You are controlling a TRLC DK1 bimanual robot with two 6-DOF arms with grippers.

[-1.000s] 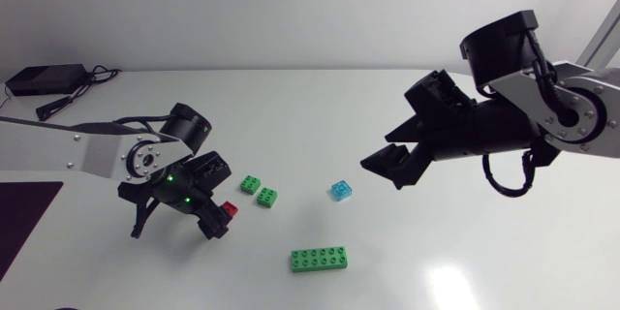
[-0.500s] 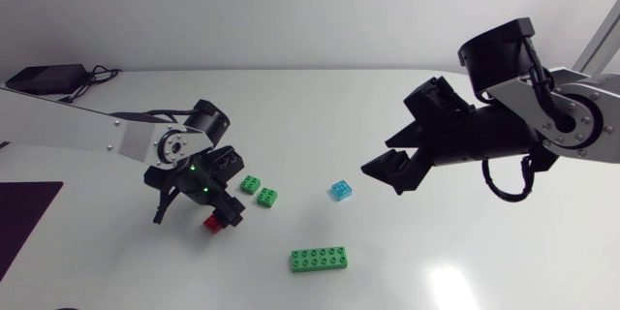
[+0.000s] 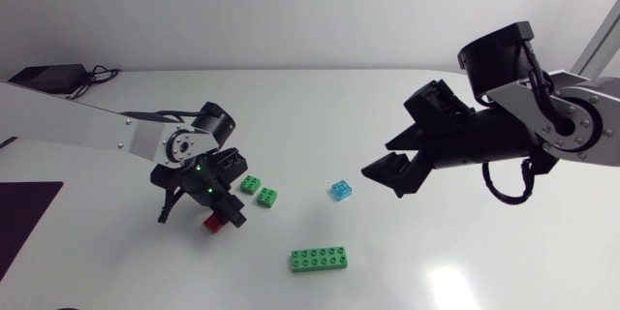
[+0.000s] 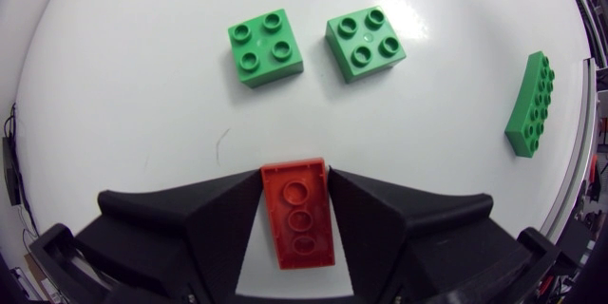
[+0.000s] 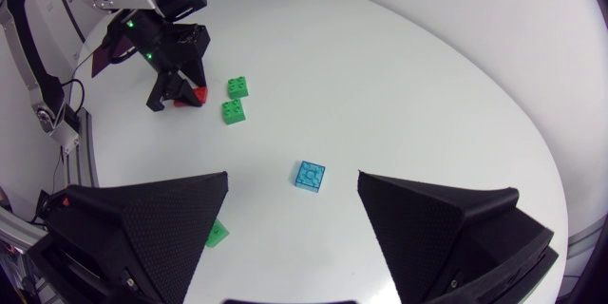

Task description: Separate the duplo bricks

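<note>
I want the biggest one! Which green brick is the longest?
The long green brick lying by itself. The two square green bricks have only four studs each.

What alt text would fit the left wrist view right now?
The left pincer is shut on a red brick. Ahead lie a square green brick and its twin, apart; a long green brick lies off to one side.

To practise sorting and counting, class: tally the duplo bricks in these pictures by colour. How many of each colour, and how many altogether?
Green: 3, two small green bricks and one long green brick
Blue: 1, the blue brick
Red: 1, the red brick
Total: 5
</note>
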